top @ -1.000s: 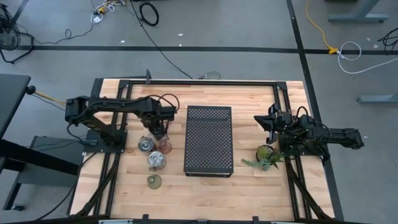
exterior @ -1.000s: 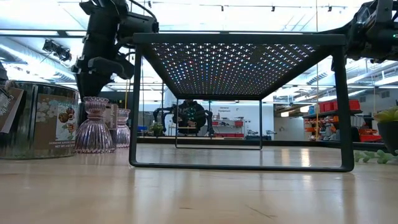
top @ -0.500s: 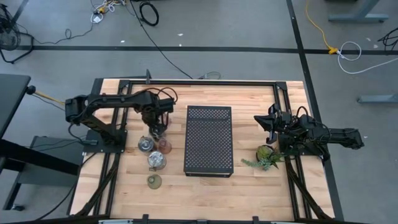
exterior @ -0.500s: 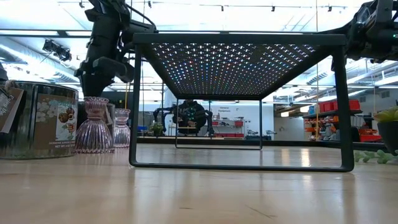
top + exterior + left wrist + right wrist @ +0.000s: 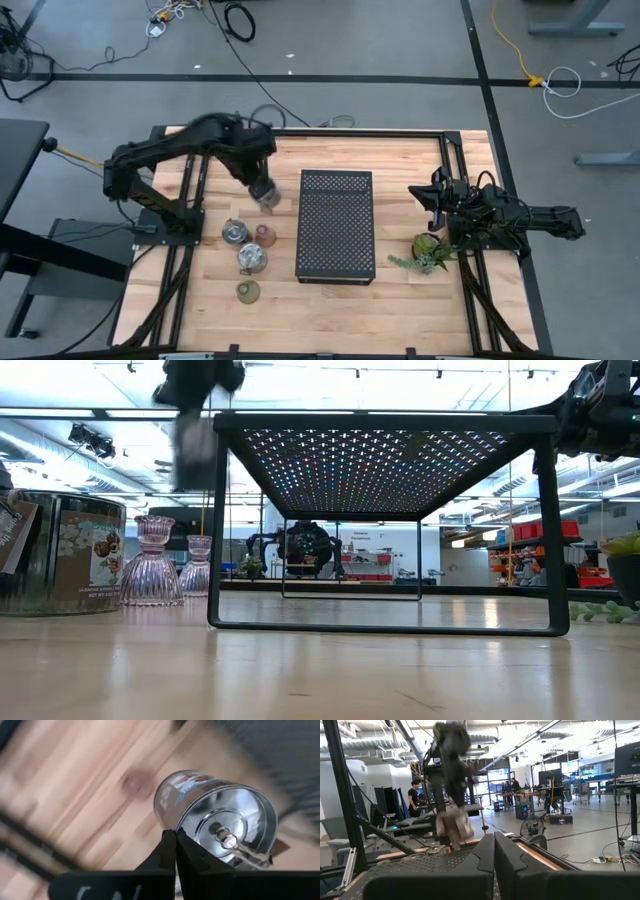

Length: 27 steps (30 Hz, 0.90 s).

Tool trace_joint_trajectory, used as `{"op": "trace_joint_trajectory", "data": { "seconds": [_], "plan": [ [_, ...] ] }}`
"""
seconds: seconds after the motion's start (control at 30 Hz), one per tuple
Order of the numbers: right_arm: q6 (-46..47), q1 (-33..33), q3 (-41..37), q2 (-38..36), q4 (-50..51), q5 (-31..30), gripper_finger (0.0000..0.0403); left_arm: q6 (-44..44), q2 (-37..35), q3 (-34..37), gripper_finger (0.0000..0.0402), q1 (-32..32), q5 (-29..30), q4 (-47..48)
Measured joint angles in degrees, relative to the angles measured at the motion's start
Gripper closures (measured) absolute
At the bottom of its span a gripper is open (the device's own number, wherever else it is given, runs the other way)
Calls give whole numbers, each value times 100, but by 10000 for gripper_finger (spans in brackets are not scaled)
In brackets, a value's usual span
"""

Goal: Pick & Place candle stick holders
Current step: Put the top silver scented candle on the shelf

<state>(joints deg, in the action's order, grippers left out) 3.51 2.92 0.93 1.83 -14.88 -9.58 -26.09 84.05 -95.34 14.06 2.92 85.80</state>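
My left gripper (image 5: 262,183) is raised left of the black mesh rack (image 5: 336,226) and shut on a silvery cup (image 5: 215,817) with a wick inside. The cup shows blurred in the low view (image 5: 195,445). Two silvery cups (image 5: 233,232) (image 5: 251,258), two pinkish cups (image 5: 264,234) and an olive cup (image 5: 247,291) stand on their bases on the table left of the rack. The low view shows two pinkish cups (image 5: 152,565) (image 5: 198,566). My right gripper (image 5: 437,195) waits shut and empty at the right. My left gripper pinches the silvery cup's rim (image 5: 172,826) between its two fingers, one finger inside the cup and one outside. The fingers come from above, pointing down. The cup hangs below them, lifted clear of the table.
The rack stands on thin legs (image 5: 216,530) in the table's middle. A small green potted plant (image 5: 430,250) stands at the right, by my right arm. A black frame (image 5: 320,132) runs along the far edge. A large silvery cup (image 5: 60,550) fills the low view's left.
My left gripper has gone up and a little toward the table's far edge and the rack, carrying the silvery cup. The cup is lifted clear, about level with the rack's top. The other cups have stayed in place.
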Motion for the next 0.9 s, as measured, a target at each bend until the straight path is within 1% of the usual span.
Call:
{"op": "trace_joint_trajectory", "data": {
  "seconds": [0.1, 0.27, 0.43, 0.53, 0.63, 0.73, 0.83, 0.9],
  "plan": [
    [0, -1, 0, 0, -128, -2, 396, -6, 69, -953, 401, -90, -39, -21],
    [141, 0, 0, 2, -576, 4, 396, 14, 407, -2234, 402, -193, 52, -145],
    [786, 0, 0, 0, -1180, 6, 396, 644, 1226, -3189, 401, -205, -16, -189],
    [1105, 0, 0, 0, -1469, 93, 396, 1042, 1767, -3668, 401, -89, -224, -125],
    [1360, 0, 0, 0, -1611, 250, 396, 1438, 2269, -3976, 401, 69, -553, -203],
    [1823, -2, 0, 2, -1808, 443, 396, 1586, 2596, -3870, 401, 220, -1091, -558],
    [2629, -2, 0, 1, -2052, 599, 396, 1633, 2894, -3928, 401, 293, -1263, -717],
    [2929, 0, 0, 1, -2155, 616, 396, 1635, 3053, -3960, 401, 317, -1353, -869]
  ]
}}
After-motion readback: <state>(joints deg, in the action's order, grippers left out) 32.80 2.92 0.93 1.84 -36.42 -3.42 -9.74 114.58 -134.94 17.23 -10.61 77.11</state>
